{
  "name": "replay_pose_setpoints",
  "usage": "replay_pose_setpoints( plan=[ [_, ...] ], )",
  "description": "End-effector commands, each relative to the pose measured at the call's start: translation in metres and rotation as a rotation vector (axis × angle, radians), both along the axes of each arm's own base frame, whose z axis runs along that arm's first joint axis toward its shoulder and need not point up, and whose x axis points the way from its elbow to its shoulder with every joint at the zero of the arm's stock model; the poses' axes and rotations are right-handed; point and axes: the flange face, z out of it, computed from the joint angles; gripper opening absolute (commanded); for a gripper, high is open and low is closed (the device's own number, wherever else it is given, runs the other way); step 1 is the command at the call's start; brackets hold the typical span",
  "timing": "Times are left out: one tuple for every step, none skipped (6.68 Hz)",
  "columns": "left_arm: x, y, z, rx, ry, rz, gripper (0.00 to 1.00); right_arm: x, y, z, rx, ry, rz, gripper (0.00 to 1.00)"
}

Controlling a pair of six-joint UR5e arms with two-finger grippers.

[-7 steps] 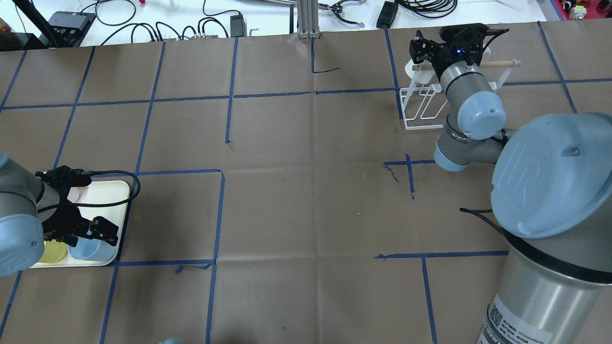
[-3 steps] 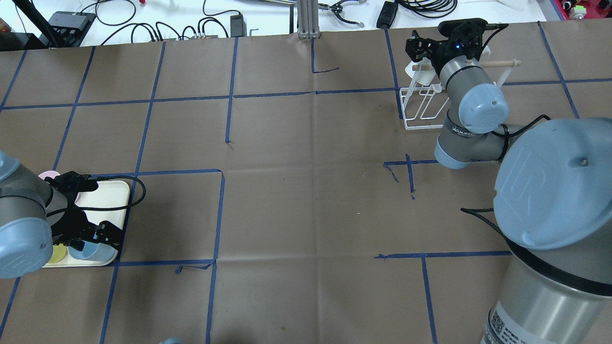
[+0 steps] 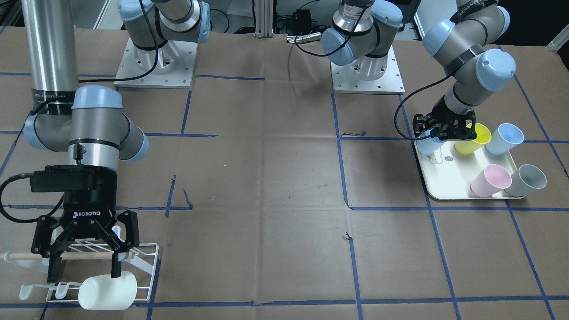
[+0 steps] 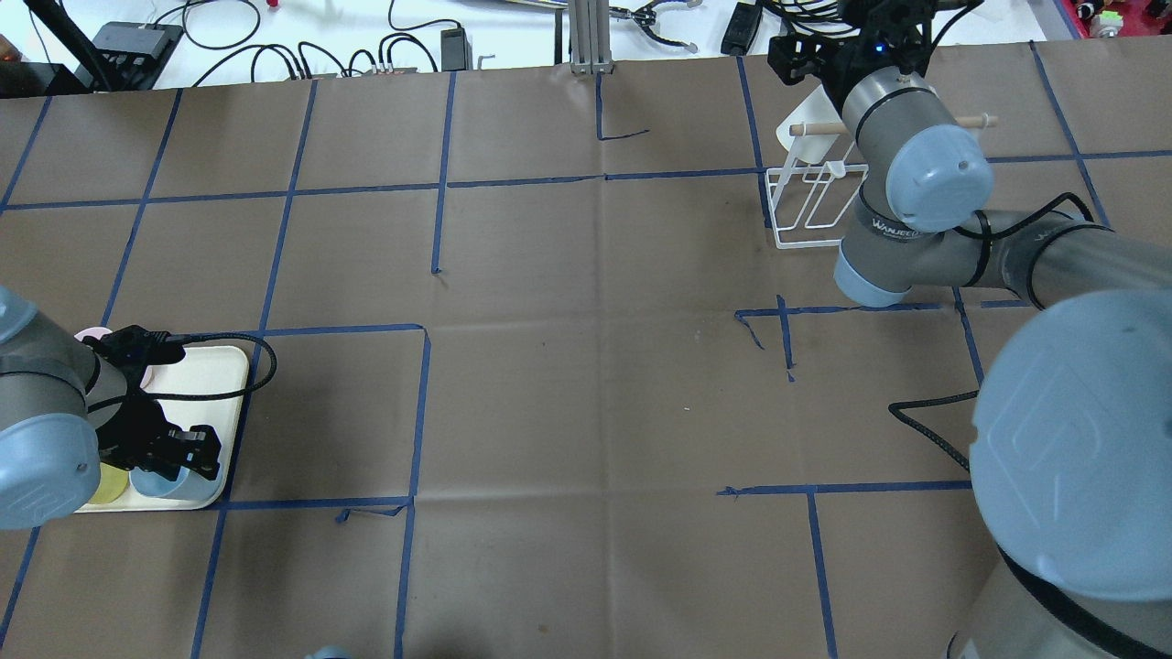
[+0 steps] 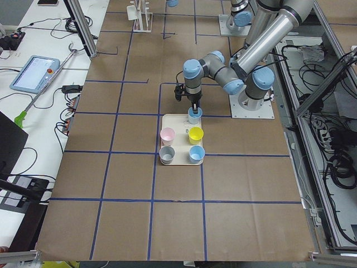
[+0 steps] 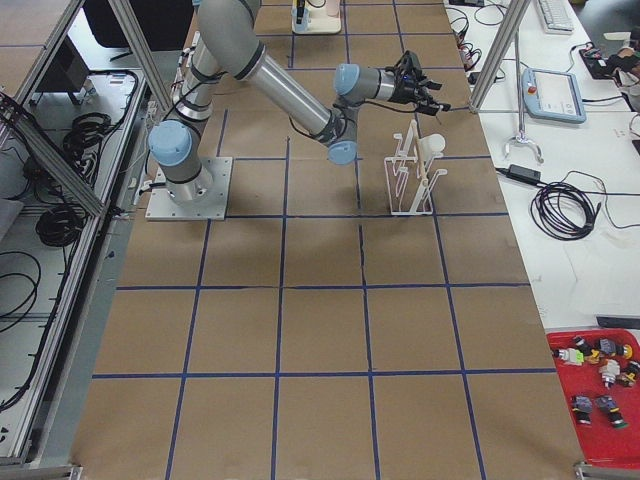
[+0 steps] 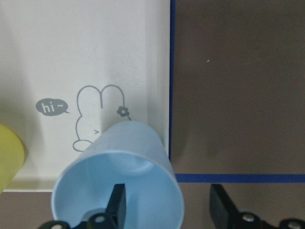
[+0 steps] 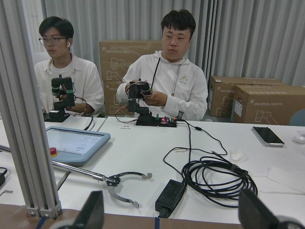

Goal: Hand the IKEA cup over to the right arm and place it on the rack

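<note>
At the left, my left gripper (image 7: 169, 206) sat over the tray (image 7: 57, 47) corner, jaws apart astride the blue cup (image 7: 119, 167) wall, one inside, not clamped. The cup stood on the tray, so I judged lift, handover and placing all lay ahead. At the right, the right gripper (image 3: 84, 272) hung over the rack (image 3: 146, 253), jaws apart, empty. A white cup (image 3: 108, 291) lay there.
</note>
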Motion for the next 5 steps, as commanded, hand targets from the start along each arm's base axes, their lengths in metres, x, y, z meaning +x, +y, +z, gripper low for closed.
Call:
replay_pose_setpoints(
  plan=[
    [0.005,0.001,0.005,0.015,-0.05,-0.001,0.0,0.029,0.024,0.033,-0.042,-0.035,0.04,1.0],
    [0.007,-0.001,0.015,0.001,-0.066,0.001,0.0,0.04,0.042,0.043,-0.033,-0.155,0.034,1.0],
    [0.014,-0.012,0.035,-0.033,-0.092,0.02,0.0,0.047,0.062,0.051,-0.014,-0.267,0.04,1.0],
    [0.019,-0.026,0.054,-0.073,-0.106,0.019,0.0,0.057,0.082,0.048,0.035,-0.388,0.104,1.0],
    [0.023,-0.044,0.078,-0.123,-0.122,0.008,0.0,0.064,0.095,0.044,0.097,-0.549,0.131,1.0]
  ],
)
